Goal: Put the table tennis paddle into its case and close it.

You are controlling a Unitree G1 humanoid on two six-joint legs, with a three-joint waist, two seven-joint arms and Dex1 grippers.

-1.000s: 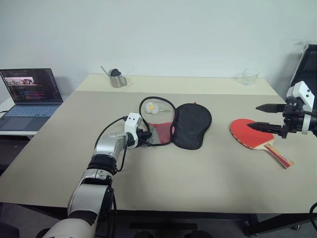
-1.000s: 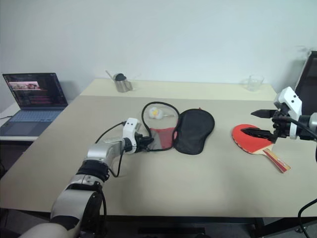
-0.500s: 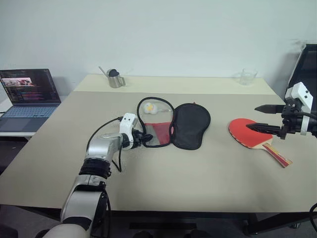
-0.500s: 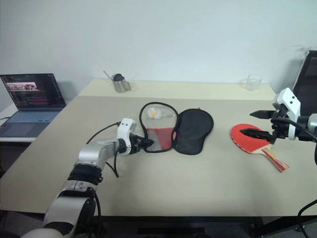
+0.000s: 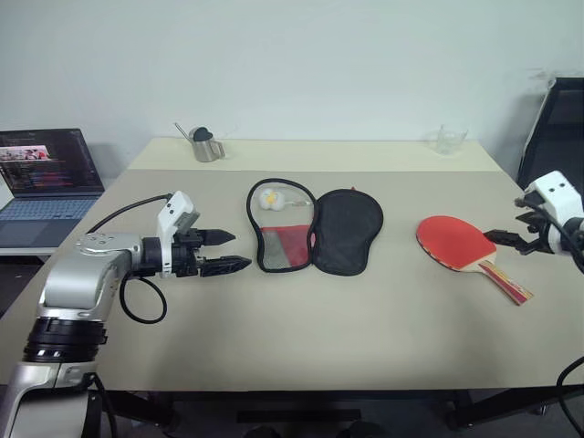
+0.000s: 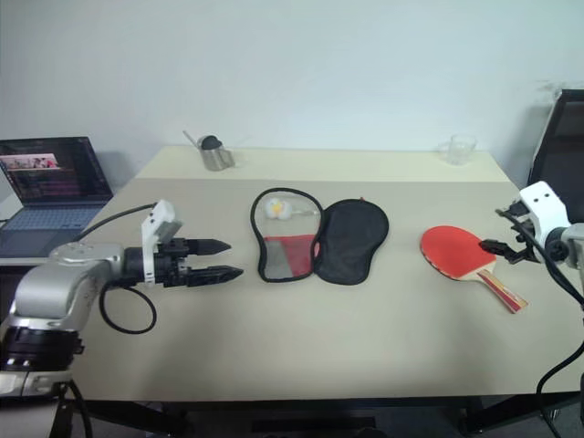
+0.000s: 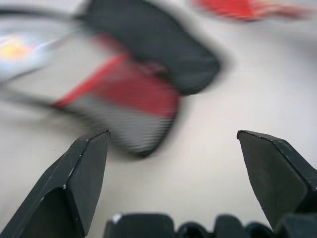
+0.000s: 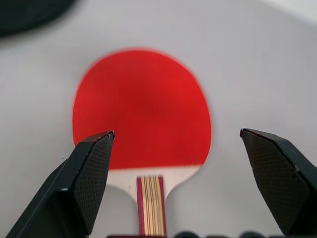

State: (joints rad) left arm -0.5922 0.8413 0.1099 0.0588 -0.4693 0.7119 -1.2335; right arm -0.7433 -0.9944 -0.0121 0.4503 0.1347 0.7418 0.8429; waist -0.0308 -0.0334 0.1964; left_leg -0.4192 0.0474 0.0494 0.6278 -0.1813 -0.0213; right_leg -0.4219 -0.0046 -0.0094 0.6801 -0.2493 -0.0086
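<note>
A broad beige table (image 5: 301, 338) fills the middle of the frame, butted against a second, paler table top (image 5: 319, 153) that runs to a plain white wall. The case (image 5: 315, 231) lies unzipped and spread flat at the centre, its black half to the right, its red and mesh half to the left, with a pale ball (image 5: 269, 196) in the upper loop. The table tennis paddle (image 5: 465, 253) lies red face up at centre right, well apart from the case. The left gripper (image 5: 225, 252) hovers left of the case with its fingers spread wide, holding nothing. The right gripper (image 8: 178, 163) hangs just off the right edge of the paddle's red blade, also spread wide. An open laptop (image 5: 41, 185) sits at the far left, a metal cup (image 5: 207, 146) and a glass (image 5: 448, 140) at the back, and a black chair (image 5: 553, 128) at the right edge.
</note>
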